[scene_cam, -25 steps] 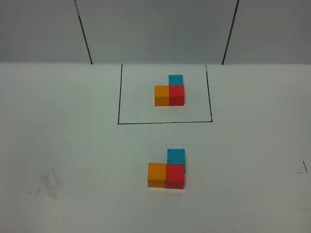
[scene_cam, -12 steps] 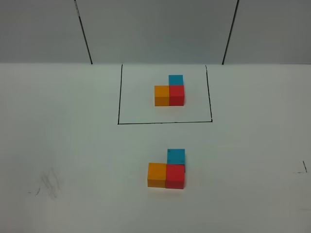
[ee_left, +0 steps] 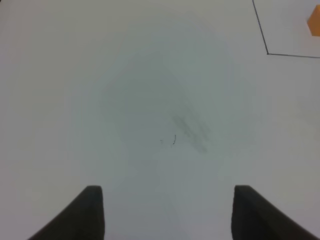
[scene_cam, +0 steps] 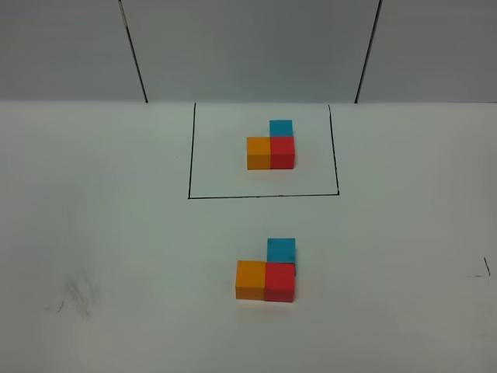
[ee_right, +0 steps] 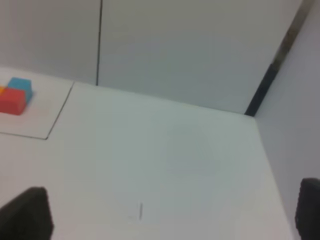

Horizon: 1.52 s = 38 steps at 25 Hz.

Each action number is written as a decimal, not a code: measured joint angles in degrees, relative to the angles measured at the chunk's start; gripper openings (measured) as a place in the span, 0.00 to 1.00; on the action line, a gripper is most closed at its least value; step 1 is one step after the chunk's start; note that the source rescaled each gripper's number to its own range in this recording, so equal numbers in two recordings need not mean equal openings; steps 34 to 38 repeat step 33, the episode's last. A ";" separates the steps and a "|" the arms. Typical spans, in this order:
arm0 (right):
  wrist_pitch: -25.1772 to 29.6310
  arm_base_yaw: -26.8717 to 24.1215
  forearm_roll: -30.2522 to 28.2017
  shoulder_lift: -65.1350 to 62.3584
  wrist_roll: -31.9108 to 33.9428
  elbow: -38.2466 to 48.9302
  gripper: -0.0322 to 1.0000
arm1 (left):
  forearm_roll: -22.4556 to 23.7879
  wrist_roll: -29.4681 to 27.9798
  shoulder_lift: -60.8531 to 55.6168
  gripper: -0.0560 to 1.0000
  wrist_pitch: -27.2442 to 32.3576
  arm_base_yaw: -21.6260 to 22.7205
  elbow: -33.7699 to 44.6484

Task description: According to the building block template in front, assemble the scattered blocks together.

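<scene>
Blocks: the scattered blocks (scene_cam: 266,273) are seen joined in an L at six o'clock from the building block template (scene_cam: 271,146). Left gripper (ee_left: 167,212) is part shut over bare table (ee_left: 125,100). Right gripper (ee_right: 172,215) is spread, the template at ten o'clock.

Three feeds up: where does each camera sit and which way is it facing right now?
Exterior high: mounted high, looking down at the framed template and the assembled blocks; no arm shows.
Left wrist: looks down at bare table; left gripper fingertips show, part shut.
Right wrist: faces the back wall; right gripper fingertips show, open.
Shared: all three views catch the template.
</scene>
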 joint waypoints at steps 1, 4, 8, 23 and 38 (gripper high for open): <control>-0.06 0.61 0.23 -1.01 0.80 1.72 0.98 | 0.00 0.00 0.00 0.28 0.00 0.00 0.00; -0.26 0.81 0.74 -4.23 2.54 6.39 0.97 | 0.00 0.00 0.00 0.28 0.00 0.00 0.00; -1.12 0.81 2.24 -7.36 3.49 11.71 0.96 | 0.00 0.00 0.00 0.28 0.00 0.00 0.00; -0.43 1.35 0.61 -7.48 6.26 19.39 0.84 | 0.00 0.00 0.00 0.28 0.00 0.00 0.00; -0.43 1.35 0.54 -7.51 6.42 19.39 0.50 | 0.00 0.00 0.00 0.28 0.00 0.00 0.00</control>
